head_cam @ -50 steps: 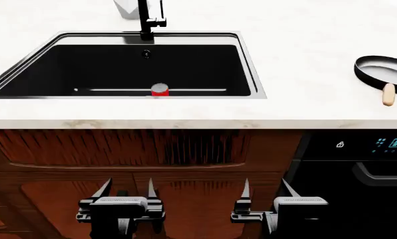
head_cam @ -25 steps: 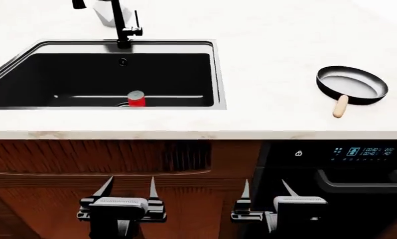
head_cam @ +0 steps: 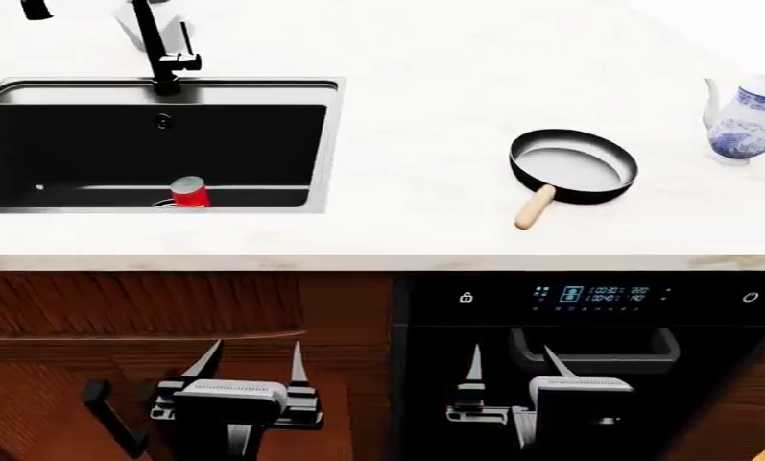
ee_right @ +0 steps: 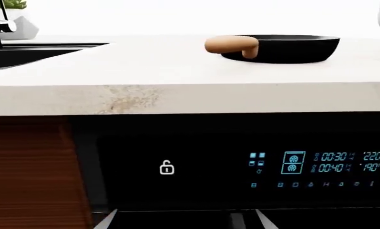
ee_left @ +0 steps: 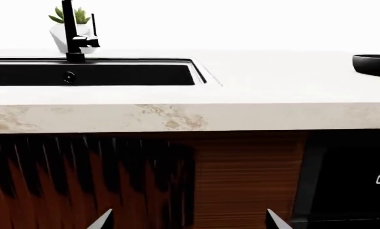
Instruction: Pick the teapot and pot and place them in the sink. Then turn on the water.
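The teapot [head_cam: 745, 117], white with a blue pattern, stands at the counter's far right. The pot [head_cam: 574, 164], a black pan with a pale inside and wooden handle, lies left of it; it also shows in the right wrist view [ee_right: 280, 46] and at the edge of the left wrist view [ee_left: 374, 64]. The black sink [head_cam: 75, 144] with its tall faucet [head_cam: 162, 48] is at the left; no water runs. My left gripper [head_cam: 249, 363] and right gripper [head_cam: 511, 363] are both open and empty, low in front of the cabinets, below the counter edge.
A small red-and-white can [head_cam: 189, 192] stands in the sink. A white planter [ee_left: 72, 33] with a succulent sits behind the faucet. An oven with a lit display [head_cam: 600, 294] and handle faces my right gripper. Wooden cabinet doors [head_cam: 164, 307] face my left gripper.
The view has shifted right along the counter: the sink and can slid left, the pan moved toward the middle, and the teapot came into view. Both grippers stay open and low.
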Robot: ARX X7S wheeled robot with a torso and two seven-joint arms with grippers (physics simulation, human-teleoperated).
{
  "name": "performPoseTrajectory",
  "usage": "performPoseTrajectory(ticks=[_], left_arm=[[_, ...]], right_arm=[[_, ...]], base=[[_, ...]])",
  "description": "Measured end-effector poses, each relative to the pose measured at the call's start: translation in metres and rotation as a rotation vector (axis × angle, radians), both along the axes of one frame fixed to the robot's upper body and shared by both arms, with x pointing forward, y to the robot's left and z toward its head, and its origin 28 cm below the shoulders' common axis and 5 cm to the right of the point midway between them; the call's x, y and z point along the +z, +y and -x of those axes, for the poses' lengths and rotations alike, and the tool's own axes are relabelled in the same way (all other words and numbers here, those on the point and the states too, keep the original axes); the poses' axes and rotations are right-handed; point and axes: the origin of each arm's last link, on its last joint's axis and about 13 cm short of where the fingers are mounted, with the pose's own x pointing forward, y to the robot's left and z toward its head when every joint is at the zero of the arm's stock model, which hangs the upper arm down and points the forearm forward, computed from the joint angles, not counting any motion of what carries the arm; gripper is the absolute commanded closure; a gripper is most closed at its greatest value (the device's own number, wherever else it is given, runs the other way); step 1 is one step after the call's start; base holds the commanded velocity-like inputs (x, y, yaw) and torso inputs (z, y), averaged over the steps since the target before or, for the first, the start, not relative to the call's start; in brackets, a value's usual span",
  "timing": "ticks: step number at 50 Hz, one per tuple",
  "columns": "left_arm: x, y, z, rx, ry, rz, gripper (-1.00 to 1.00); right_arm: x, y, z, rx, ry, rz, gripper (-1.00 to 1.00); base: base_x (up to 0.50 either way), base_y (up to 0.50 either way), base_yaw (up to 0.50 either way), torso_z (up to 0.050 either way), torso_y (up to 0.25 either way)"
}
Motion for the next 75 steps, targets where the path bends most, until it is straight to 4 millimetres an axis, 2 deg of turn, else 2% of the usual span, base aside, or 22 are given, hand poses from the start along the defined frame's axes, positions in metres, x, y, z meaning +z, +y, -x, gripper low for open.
performPoseTrajectory(ticks=[75], left_arm=[[0.0018, -0.0008, 0.0005, -0.012, 0.024, 0.018, -1.00]], right_arm=[[0.0018, -0.0041, 0.0005, -0.020, 0.000, -0.008, -1.00]], base=[[0.00, -0.49, 0.00, 0.049, 0.006]])
